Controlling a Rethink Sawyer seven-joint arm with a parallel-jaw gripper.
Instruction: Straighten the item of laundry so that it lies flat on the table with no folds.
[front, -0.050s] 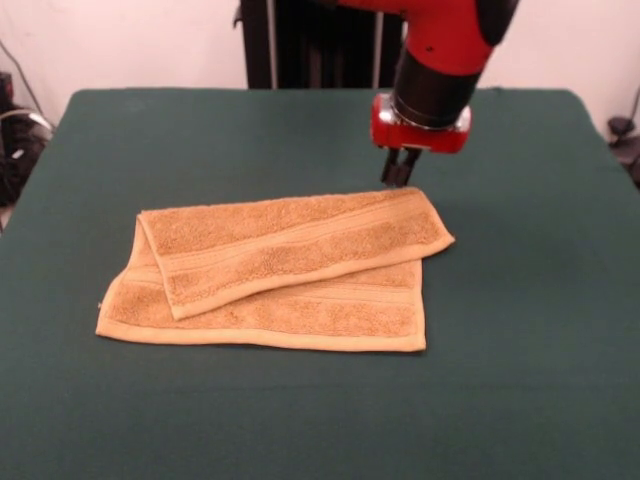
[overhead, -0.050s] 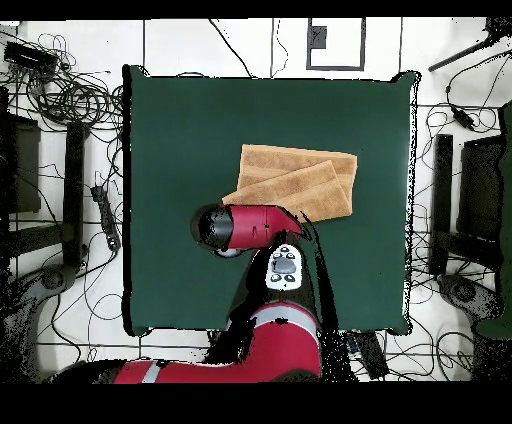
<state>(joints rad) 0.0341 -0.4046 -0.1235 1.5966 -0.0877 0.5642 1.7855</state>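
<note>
On green table (front, -0.050s: 520, 380), folded towel (front, -0.050s: 290, 270), jaws at its far corner

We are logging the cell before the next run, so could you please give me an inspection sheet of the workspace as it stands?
Surface: table covered in dark green cloth, smooth.
Job's things: orange-tan terry hand towel near the middle, not flat; one layer is folded over at a slant across the other.
Clutter: nothing seen on the table.
Gripper: gripper low at the towel's far corner; shut.
Cables: tangled cables on the floor on several sides of the table.
Surroundings: white wall, black frame behind the table, dark equipment at the floor edges.
</note>
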